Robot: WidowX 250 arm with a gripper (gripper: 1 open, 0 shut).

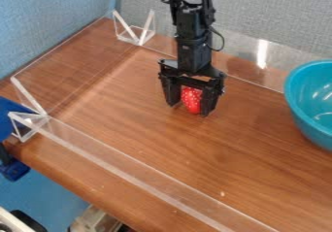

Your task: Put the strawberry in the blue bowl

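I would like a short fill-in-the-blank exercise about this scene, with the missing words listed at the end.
1. The strawberry sits between the two fingers of the ____ gripper.
2. The blue bowl stands at the ____ edge of the picture.
3. The inside of the bowl is ____.
4. The wooden table is bordered by low ____ plastic walls.

Missing words: open; right; empty; clear
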